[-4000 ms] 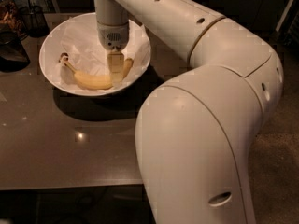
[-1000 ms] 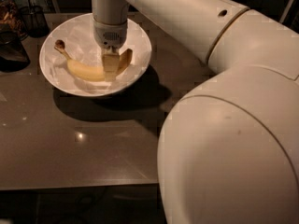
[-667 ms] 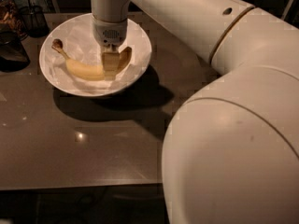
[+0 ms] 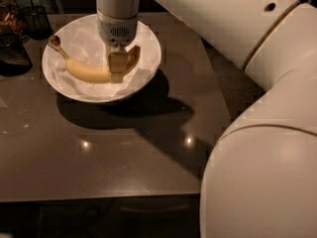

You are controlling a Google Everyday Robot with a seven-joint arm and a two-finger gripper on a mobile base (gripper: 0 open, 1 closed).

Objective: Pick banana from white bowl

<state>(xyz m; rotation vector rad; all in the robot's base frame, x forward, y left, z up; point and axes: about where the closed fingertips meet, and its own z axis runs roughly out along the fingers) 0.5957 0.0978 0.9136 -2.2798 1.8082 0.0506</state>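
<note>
The banana (image 4: 86, 72) is pale yellow and curved, with a thin stem ending in a dark brown tip at its far-left end. It is held over the white bowl (image 4: 148, 43), above crumpled white paper. The gripper (image 4: 118, 66) is over its right part, fingers (image 4: 117, 63) clamped across it. The bowl stands far left on a glossy brown table (image 4: 99, 157) marked by light spots and the arm's shadow, with dark containers (image 4: 34, 19) beyond in the dim room.

My arm (image 4: 208, 19): shells were glossy cream-white, rounded, with thin tan seams and one dark round hole. My hand (image 4: 118, 66): vented white housing, over the white bowl (image 4: 148, 43).
</note>
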